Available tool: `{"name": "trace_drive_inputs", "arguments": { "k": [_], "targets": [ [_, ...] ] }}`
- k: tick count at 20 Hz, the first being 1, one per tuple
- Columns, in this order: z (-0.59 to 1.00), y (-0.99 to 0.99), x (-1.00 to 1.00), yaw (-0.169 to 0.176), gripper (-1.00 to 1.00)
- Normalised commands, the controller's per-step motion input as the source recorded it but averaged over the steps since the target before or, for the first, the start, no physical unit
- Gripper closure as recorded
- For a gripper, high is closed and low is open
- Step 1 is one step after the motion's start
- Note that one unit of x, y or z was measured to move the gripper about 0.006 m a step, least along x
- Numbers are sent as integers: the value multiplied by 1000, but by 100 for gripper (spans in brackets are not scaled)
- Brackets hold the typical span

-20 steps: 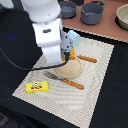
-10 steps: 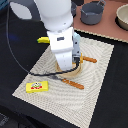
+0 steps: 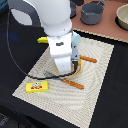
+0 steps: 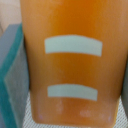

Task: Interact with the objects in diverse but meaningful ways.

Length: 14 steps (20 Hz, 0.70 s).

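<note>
I see the bread loaf point(image 4: 72, 60) filling my wrist view, held under the arm above the striped mat point(image 3: 100, 75); the flat yellow box point(image 3: 38, 86) lies nearby. The pincer is closed on the loaf.

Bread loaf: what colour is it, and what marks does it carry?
Orange-brown loaf with two pale curved stripes; wrist view shows it best.

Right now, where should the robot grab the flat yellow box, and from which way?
Probably from straight above, pinching across its short sides. The yellow box lies flat on the mat, so only its thin edges give the pincer something to squeeze. It sits apart from the orange sticks, with room around it.
</note>
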Motion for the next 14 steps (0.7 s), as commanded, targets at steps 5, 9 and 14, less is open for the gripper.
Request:
{"name": "trace_drive_inputs", "arguments": {
  "k": [5, 9, 14],
  "targets": [
    [8, 154, 507, 0, 100],
    [133, 250, 696, 0, 100],
    [171, 177, 621, 0, -100]
  ]
}}
